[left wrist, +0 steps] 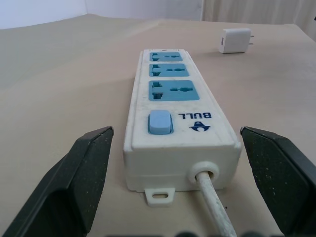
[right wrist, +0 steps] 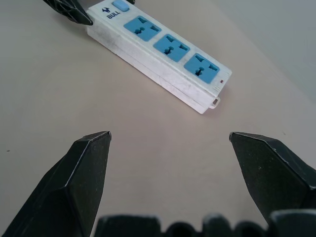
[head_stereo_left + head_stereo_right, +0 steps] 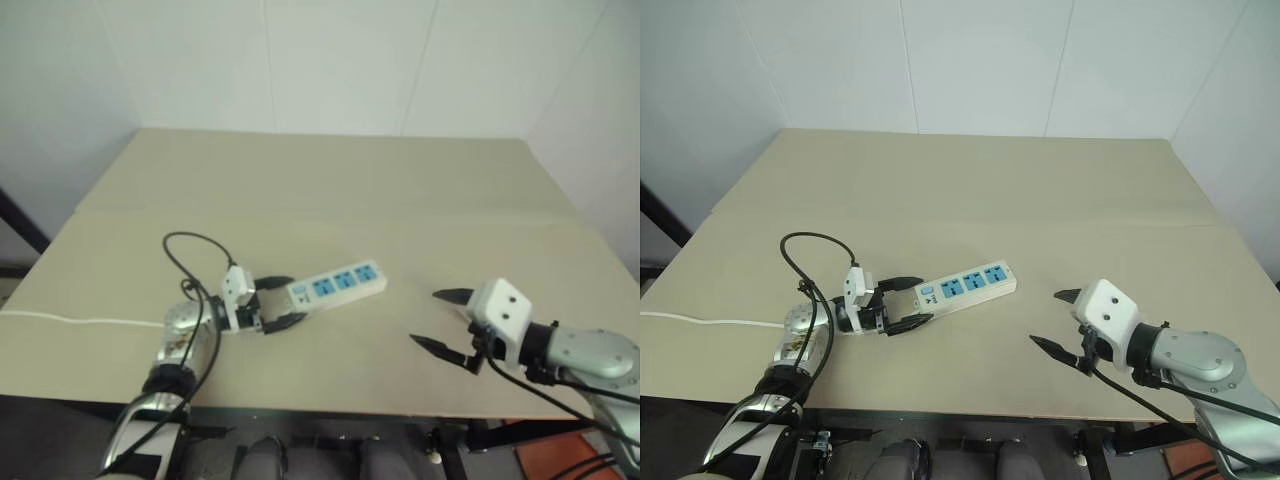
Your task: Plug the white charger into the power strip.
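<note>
Left wrist view: I saw the power strip lying lengthwise straight ahead of my left gripper, switch end nearest.
Left jaws: spread wide, flanking that cord end without touching it.
Strip axis: ran from the left gripper up toward the right across the tabletop.
White charger: lay on the tabletop beyond the strip's far end.
Right gripper: jaws apart, empty, well apart from the strip; I judged this arm nearer the charger.
</note>
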{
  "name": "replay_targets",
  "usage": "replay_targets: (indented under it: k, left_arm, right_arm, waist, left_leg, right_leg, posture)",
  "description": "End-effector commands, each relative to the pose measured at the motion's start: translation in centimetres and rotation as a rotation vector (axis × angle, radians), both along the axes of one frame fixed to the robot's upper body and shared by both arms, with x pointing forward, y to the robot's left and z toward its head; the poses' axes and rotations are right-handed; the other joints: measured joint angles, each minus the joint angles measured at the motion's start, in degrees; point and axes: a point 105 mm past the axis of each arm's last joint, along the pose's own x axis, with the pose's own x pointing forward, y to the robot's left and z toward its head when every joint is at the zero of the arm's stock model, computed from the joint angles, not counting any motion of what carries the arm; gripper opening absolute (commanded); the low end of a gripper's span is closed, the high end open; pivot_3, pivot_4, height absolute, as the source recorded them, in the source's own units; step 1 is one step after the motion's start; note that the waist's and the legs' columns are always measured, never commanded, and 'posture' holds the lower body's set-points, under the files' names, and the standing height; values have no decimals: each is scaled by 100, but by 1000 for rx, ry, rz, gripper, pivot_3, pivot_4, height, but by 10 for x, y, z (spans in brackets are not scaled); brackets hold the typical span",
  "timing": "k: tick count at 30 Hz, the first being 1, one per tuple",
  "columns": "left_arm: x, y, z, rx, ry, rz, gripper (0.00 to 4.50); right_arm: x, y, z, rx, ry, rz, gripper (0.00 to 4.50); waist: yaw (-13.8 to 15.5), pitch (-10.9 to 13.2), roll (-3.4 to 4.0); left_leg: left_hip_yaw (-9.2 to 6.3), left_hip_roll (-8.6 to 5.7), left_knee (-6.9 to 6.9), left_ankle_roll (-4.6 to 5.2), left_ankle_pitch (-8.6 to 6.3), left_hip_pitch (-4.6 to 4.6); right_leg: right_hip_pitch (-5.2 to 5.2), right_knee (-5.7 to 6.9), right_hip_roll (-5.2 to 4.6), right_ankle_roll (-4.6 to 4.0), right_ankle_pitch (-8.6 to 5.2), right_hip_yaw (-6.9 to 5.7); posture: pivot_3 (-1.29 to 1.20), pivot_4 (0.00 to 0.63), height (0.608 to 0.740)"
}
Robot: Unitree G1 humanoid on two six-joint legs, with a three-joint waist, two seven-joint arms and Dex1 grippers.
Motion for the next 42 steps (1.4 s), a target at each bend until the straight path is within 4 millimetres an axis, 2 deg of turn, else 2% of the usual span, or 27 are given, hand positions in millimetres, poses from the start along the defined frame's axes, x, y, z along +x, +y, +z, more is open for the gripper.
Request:
replay_targets:
  k: [1,18,21,23,28,31,35,39,42]
  left_arm:
    - [3,-9,1,12,-27,-8,4478]
    - [5,-20,-5,21,0,-39,4478]
    - [6,-20,-10,50,1,-29,3924]
    - [6,-21,-11,51,15,-35,3323]
    - [3,-23,-12,91,9,-67,3264]
    - [1,-25,-9,105,0,-91,3264]
    - [-2,-27,-8,126,-9,-130,3264]
    - [-2,-32,-7,138,-17,-152,3264]
    - [-2,-35,-4,136,-21,-179,3264]
  right_arm:
    - [-3,3,12,5,-56,-4,4500]
    - [3,3,6,-19,-66,-20,4500]
    - [3,2,7,-29,-70,-25,4500]
    - [2,2,8,-28,-73,-25,4500]
    - [2,0,11,-55,-86,-40,4500]
    - [8,-4,22,-60,-77,-88,4500]
    - [14,-1,51,-168,-120,-104,4500]
    - [28,-15,51,-338,73,-217,4500]
    - [43,-22,53,-373,236,-270,4500]
  waist:
    - [2,0,0]
    - [7,0,0]
    - [6,-1,0]
    - [9,-3,-1]
    - [8,-5,-1]
    - [7,-5,-1]
    - [3,-5,2]
    - [3,-5,3]
    - [4,-5,4]
  left_leg:
    - [0,-1,0,0,0,0]
    - [0,-2,0,0,0,0]
    - [0,-3,0,0,0,0]
    - [0,-3,0,0,0,0]
    - [-1,-3,0,0,0,4]
    - [-1,-3,0,0,0,3]
    - [1,-4,1,0,0,1]
    - [-5,1,-5,0,0,-6]
    - [-2,5,-5,0,0,-8]
  right_leg:
    - [0,0,0,0,0,0]
    - [2,-2,0,2,0,0]
    - [2,-2,0,2,-1,0]
    - [3,-2,-1,2,-1,0]
    - [6,-2,0,3,-1,0]
    - [6,-3,-1,3,-1,0]
    - [1,-2,-3,3,2,1]
    - [0,-12,-1,-1,-1,-8]
    - [-1,-38,-3,-8,12,-8]
  posture:
    - [0,150,740]
    - [0,150,740]
    - [0,150,740]
    - [0,150,740]
    - [0,150,740]
    - [0,150,740]
    - [0,150,740]
    - [0,150,740]
    - [0,150,740]
